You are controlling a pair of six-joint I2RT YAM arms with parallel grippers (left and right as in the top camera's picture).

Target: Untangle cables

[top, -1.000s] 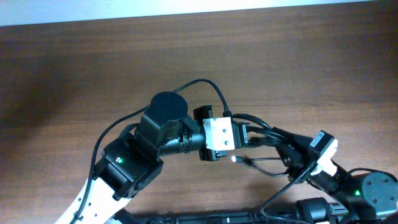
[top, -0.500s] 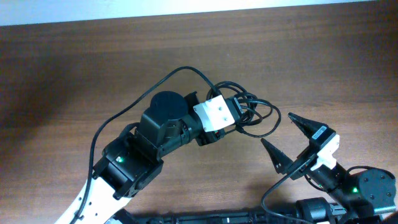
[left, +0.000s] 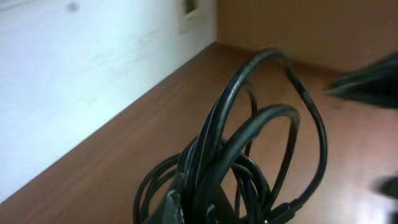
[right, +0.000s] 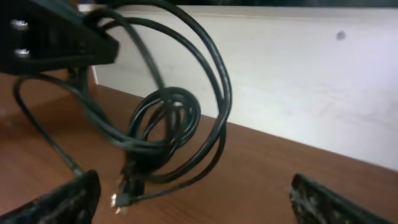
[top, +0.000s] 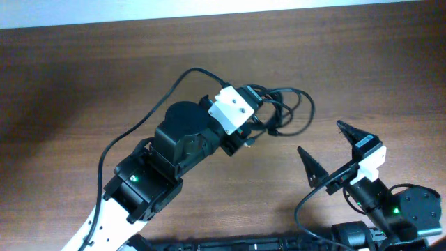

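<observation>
LOC: looking like a robotics lab / test bench | EVID: 2 robot arms, left arm & right arm, sitting at a wood-grain table, green status LEDs glowing on both | BKGD: plain white wall running along table's far edge, small wall plate showing on it, too blurry to ID

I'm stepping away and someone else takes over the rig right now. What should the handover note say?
Left pincer: shut on the cables, holding the bundle up over the table.
Right pincer: open, empty, beside the bundle, not touching it.
Done: bundle picked up.
To do: no cord is separated yet; the loops hang tangled together and need pulling apart.
</observation>
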